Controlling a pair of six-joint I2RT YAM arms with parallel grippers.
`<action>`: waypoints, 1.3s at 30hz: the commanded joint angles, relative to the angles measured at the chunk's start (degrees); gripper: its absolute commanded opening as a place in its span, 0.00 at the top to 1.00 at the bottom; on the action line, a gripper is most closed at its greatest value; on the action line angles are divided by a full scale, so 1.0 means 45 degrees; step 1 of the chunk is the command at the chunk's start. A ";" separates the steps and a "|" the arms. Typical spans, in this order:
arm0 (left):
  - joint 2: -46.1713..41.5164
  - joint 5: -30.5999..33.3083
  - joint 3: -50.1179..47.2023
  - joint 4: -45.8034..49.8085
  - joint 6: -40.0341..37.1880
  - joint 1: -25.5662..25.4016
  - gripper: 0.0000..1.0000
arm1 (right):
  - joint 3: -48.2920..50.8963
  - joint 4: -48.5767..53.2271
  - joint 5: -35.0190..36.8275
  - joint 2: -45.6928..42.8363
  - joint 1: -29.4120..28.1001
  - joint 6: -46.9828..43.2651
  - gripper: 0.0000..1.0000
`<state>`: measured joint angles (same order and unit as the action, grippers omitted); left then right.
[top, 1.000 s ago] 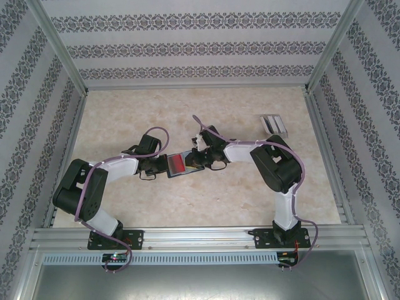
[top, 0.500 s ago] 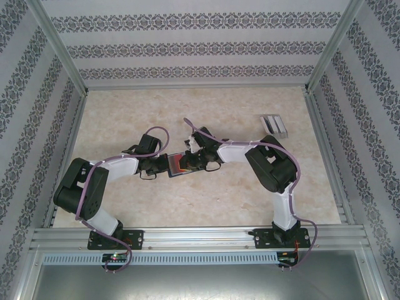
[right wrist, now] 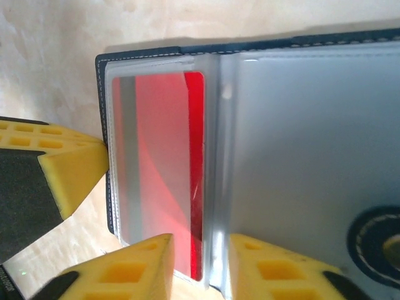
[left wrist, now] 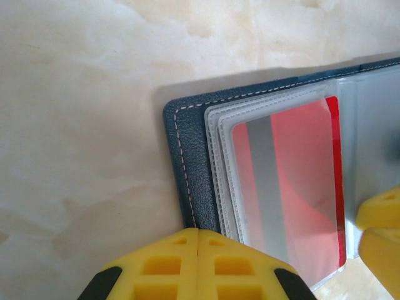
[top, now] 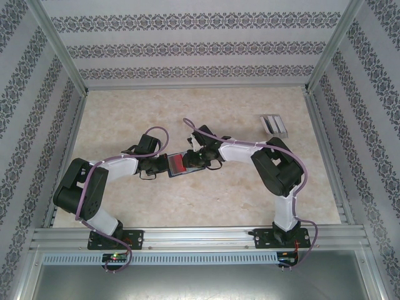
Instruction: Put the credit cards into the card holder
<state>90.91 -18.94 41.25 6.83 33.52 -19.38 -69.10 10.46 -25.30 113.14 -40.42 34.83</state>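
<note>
On the marbled worktop [top: 206, 106], mid-frame from the top, the open card holder [left wrist: 190, 162] lies flat, likely soft and floppy, best pinned at its leather edge where the closed left fingers [left wrist: 162, 275] sit; the right fingers [right wrist: 131, 269] stand slightly apart around the sleeved, slick-looking red credit card [right wrist: 156, 162].

The bench [top: 250, 187] is viewed from high behind the arm bases [top: 115, 237], facing 12 o'clock. The open card holder [left wrist: 190, 169] is framed closely from its 9 and 3 o'clock sides by the wrist views; its red card [left wrist: 294, 187] is shared.
</note>
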 commanded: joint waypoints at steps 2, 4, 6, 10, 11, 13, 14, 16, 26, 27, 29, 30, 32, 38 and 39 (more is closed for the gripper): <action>0.0419 -0.0083 -0.0289 0.0681 0.0034 0.0150 0.97 | -0.0683 0.0339 0.0199 0.0553 -0.0407 -0.0210 0.85; 0.0341 -0.0165 -0.0393 0.0477 0.0109 0.0148 0.97 | -0.0861 0.0464 0.0242 0.0613 -0.0523 -0.0320 0.87; 0.0308 -0.0080 -0.0312 0.0599 -0.0004 0.0157 0.96 | -0.1024 0.0546 0.0208 0.0743 -0.0613 -0.0357 0.88; 0.0061 -0.0032 -0.0355 0.0749 -0.0022 0.0235 0.93 | -0.1025 0.0564 -0.0055 0.0436 -0.0665 -0.0340 0.84; -0.0040 -0.0038 -0.0399 0.0709 -0.0012 0.0241 0.92 | -0.0939 0.0669 0.0111 0.0171 -0.0662 -0.0439 0.82; -0.0219 -0.0002 -0.0415 0.0873 -0.0012 0.0280 0.92 | -0.0764 0.1058 0.0643 -0.0402 -0.0605 -0.0697 0.80; -0.0362 0.0051 -0.0401 0.0991 0.0003 0.0339 0.92 | -0.0659 0.1297 0.0981 -0.0757 -0.0552 -0.0837 0.78; -0.0706 0.0161 -0.0490 0.1126 0.0066 0.0419 0.91 | -0.0444 0.1698 0.1753 -0.1361 -0.0453 -0.1095 0.72; -0.1276 -0.0060 -0.0602 0.1228 -0.0044 0.0517 0.85 | 0.0463 0.2273 0.4079 -0.1768 -0.0826 -0.1005 0.56; -0.1257 -0.0043 -0.0548 0.1298 -0.0062 0.0528 0.85 | 0.0420 0.2266 0.4068 -0.1613 -0.0951 -0.0938 0.55; -0.1214 -0.0036 -0.0500 0.1407 -0.0066 0.0534 0.83 | 0.0284 0.2266 0.4084 -0.1301 -0.1082 -0.0836 0.54; -0.1202 -0.0058 -0.0521 0.1328 -0.0083 0.0546 0.83 | 0.0225 0.2254 0.4169 -0.1176 -0.1138 -0.0848 0.53; -0.1089 -0.0076 -0.0480 0.1257 -0.0159 0.0545 0.82 | 0.0081 0.2274 0.4373 -0.0891 -0.1221 -0.0906 0.53; -0.0843 -0.0360 -0.0561 0.0945 0.0011 0.0564 0.83 | -0.0517 0.2141 0.3649 -0.0253 -0.1422 -0.1246 0.56; -0.0791 -0.0393 -0.0540 0.0934 0.0013 0.0571 0.83 | -0.0575 0.2085 0.3486 -0.0207 -0.1429 -0.1265 0.58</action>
<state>86.54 -19.68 39.11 10.59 33.50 -17.50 -70.26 19.88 -8.27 110.32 -46.02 29.91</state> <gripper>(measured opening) 0.170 0.429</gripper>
